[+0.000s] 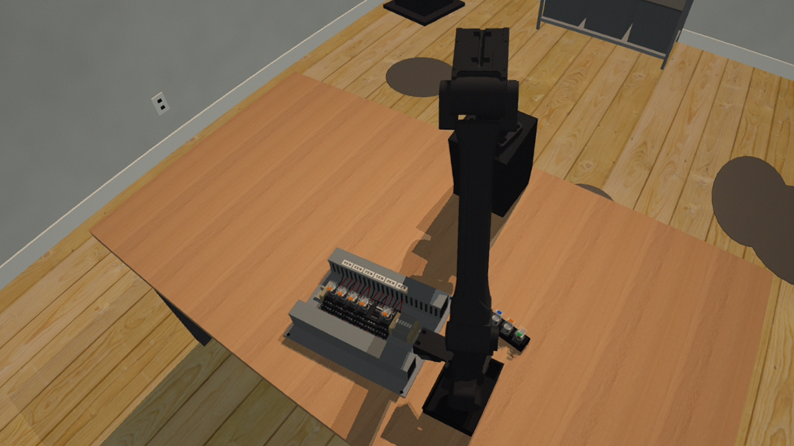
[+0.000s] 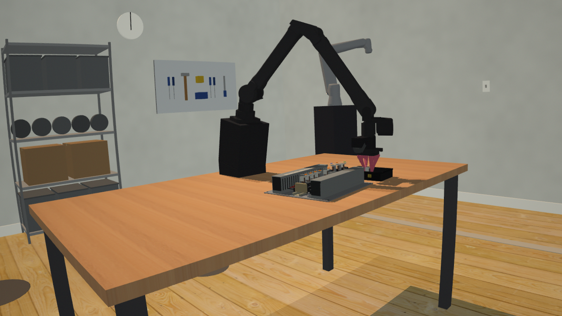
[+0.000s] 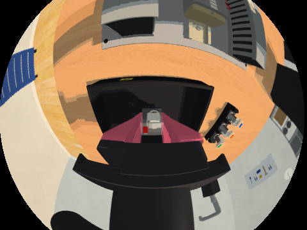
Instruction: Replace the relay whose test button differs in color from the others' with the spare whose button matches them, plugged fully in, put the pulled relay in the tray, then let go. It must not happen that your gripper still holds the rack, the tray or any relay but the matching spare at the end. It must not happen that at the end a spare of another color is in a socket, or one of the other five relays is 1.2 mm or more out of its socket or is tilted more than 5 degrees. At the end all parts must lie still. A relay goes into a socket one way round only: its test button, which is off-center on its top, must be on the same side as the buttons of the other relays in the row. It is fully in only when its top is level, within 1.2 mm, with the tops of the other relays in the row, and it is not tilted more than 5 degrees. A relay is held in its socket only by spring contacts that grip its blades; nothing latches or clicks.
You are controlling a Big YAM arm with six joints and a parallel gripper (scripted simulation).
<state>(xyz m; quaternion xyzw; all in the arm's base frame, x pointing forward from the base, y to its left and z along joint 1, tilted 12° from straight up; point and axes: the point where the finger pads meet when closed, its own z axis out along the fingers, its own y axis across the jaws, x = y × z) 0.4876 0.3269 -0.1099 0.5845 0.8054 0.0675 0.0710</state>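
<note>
One relay with a red test button (image 3: 145,130), low centre of the wrist view, is clamped between the jaws of the gripper (image 2: 368,169) (image 3: 151,115), at the black tray (image 1: 434,412) (image 2: 383,174) (image 3: 183,96). Placing the pulled relay seems in hand; next calls for settling it on the tray floor, then releasing.

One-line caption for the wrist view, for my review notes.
Gripper shut on the red-button relay at the black tray, three spares alongside.

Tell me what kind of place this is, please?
Probably a robot workshop or lab: there's a black robot arm, a board of hand tools, and metal shelves with bins.
</note>
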